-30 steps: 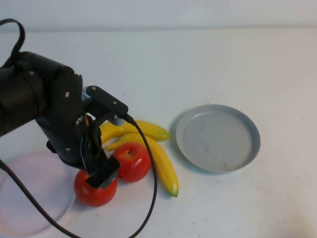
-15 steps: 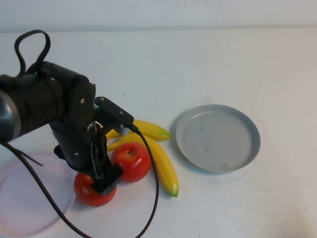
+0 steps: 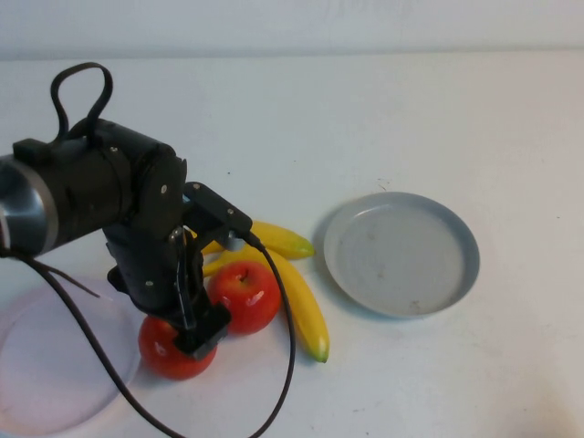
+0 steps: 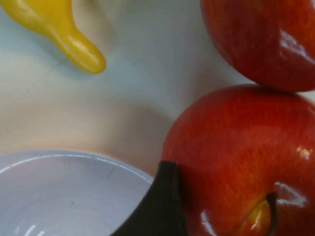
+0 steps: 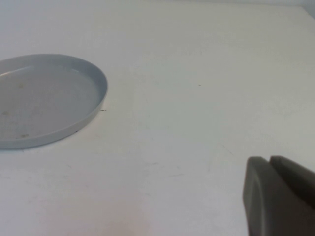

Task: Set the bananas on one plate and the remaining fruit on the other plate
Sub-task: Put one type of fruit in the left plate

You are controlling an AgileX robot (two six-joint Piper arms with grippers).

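I can read no text, label, brand, number or sign anywhere: the left gripper [image 3: 194, 330] down at the nearer apple [image 3: 173, 351] carries no marking I can make out, nor does the right gripper [image 5: 275, 196], and the grey-blue plate [image 3: 401, 254] shows only scuffs

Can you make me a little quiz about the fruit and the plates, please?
1. True or false: a banana lies on the grey-blue plate.
2. Which fruit is the left hand pressed onto: A) a banana, B) the near apple, C) nothing?
3. Fill in: the near apple sits beside the ____ plate.

The right hand waits over bare table, apart from the fruit.

Key: 1 false; 2 B; 3 pink.
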